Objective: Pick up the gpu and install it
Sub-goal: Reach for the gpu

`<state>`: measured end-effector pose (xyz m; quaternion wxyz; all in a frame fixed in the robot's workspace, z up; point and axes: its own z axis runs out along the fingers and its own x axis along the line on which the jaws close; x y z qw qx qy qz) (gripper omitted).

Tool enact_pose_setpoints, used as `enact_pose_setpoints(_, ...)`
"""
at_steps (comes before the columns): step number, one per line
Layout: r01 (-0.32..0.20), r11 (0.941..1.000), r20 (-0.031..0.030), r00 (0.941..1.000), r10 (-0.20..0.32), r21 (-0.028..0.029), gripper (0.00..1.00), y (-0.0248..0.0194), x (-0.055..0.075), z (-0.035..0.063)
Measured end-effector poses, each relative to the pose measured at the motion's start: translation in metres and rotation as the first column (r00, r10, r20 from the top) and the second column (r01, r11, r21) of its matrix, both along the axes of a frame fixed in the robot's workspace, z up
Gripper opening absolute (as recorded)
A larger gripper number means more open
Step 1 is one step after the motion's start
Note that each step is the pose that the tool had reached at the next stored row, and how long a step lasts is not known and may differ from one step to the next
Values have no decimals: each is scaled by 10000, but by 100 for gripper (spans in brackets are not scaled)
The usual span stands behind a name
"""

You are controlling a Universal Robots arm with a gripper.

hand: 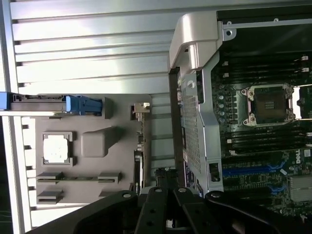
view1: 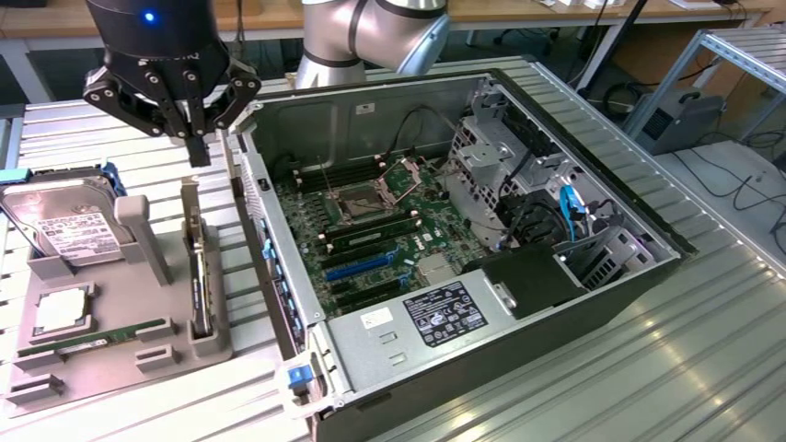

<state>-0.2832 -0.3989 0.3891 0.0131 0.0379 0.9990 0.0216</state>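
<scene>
The gpu (view1: 194,267) stands on its long edge in a slot of the grey holder tray (view1: 117,368), on the exterior view's left of the open computer case (view1: 368,336). It is a thin dark card with a pale metal bracket at its far end. My gripper (view1: 199,155) hangs shut just above that far end, apart from the card and holding nothing. In the wrist view the gpu (hand: 142,146) shows edge-on, beyond my gripper (hand: 165,178), with the case wall (hand: 195,122) close beside it.
The tray also carries a silver hard drive (view1: 68,230), a processor chip (view1: 62,311) and a green memory stick (view1: 92,339). Inside the case lies the motherboard (view1: 381,230) with blue card slots (view1: 363,267). Ribbed metal table (view1: 687,368) surrounds everything.
</scene>
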Motion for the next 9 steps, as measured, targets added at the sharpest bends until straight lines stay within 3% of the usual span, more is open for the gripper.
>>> enact_pose_setpoints(9, 0, 10000, 1, 10000, 0, 0, 11, 0, -68, -2)
